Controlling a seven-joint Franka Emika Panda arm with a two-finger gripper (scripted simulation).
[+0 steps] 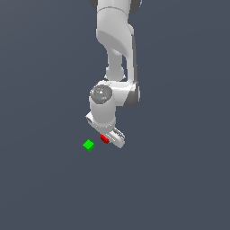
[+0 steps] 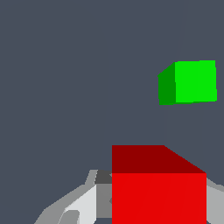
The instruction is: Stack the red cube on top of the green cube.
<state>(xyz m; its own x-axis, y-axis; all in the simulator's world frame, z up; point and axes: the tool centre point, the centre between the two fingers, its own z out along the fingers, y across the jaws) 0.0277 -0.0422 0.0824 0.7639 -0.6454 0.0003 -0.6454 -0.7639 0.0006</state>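
The pincer (image 1: 108, 138) grips the red cube (image 1: 104, 139) between its fingers, holding it just beside the green cube (image 1: 88, 145) on the table (image 1: 45, 179), apparently to carry it over for stacking.

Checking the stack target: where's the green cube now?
In the exterior view, the green cube sits on the floor, just to the view's left of the red cube at the end effector.

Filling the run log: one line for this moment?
gripper: shut on red cube | green cube: apart, not under it | stack: not done
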